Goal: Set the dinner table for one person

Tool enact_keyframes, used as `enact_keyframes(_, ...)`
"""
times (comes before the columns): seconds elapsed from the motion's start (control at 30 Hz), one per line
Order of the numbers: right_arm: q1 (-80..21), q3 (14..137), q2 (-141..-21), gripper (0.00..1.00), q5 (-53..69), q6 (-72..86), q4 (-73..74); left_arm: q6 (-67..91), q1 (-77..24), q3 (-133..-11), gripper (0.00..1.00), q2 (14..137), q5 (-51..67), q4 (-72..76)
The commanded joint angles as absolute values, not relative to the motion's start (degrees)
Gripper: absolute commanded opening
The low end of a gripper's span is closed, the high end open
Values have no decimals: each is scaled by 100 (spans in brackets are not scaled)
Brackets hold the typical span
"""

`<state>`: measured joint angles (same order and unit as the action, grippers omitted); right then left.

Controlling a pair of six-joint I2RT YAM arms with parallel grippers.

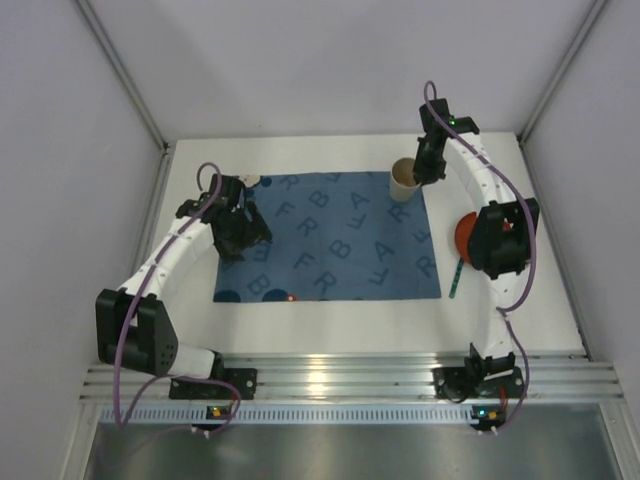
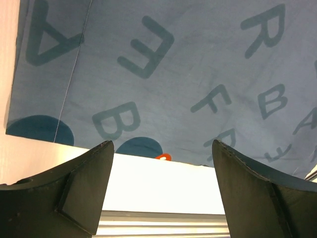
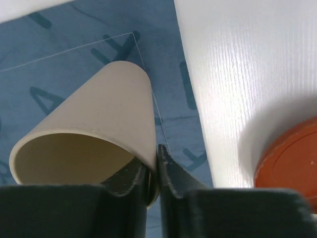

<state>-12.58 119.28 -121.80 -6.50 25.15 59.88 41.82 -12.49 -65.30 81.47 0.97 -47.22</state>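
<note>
On the Dinner Table, a Cup in Hand and Most of the Setting Left

Across the middle of the dinner table (image 1: 330, 325) lay the blue lettered placemat (image 1: 330, 235). We took it as our clock face in the top view, with twelve at the far wall. At about one o'clock, on the mat's far right corner, stood the beige cup (image 1: 403, 177), upright, with the right gripper (image 1: 432, 165) on it. The right wrist view showed the jaws pinched nearly together on the cup's wall, one finger inside the rim and one outside. We could not tell whether the cup's base rested on the cloth or hung just above it.

At nine o'clock the left gripper (image 1: 240, 225) hovered over the mat's left part. Its jaws were spread wide with nothing between them, and its own camera showed only cloth and bare table beyond.

At three o'clock, off the mat and partly hidden under the right arm, sat an orange-red disc (image 1: 463, 232), which we judged to be the plate. Just beside it, at four o'clock, lay a thin teal utensil (image 1: 455, 275), too small to name. A small orange thing (image 1: 290, 297) sat at the mat's near edge, around seven o'clock.

We judged the task to be at an early stage. The mat was down and the cup was at its place but not yet let go. The plate and utensil had yet to come onto the mat.
</note>
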Motion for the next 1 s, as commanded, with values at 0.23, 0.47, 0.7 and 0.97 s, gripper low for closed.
enact_keyframes(0.23,-1327,12374,-12709,53,-598,2461,5721,4017,-1257,-6380,86,7901,-237,-4755)
enact_keyframes(0.47,-1248,12489,-12122,88,-843,2408,5774,3981,-1266,-6574,86,8138,-88,-4676)
enact_keyframes(0.7,-607,11419,-10918,100,-589,2347,5467,4043,-1388,-6557,85,8463,-35,-4421)
enact_keyframes(0.97,-299,9283,-9766,100,-1055,2233,5397,4131,-1555,-6513,85,8666,219,-4140)
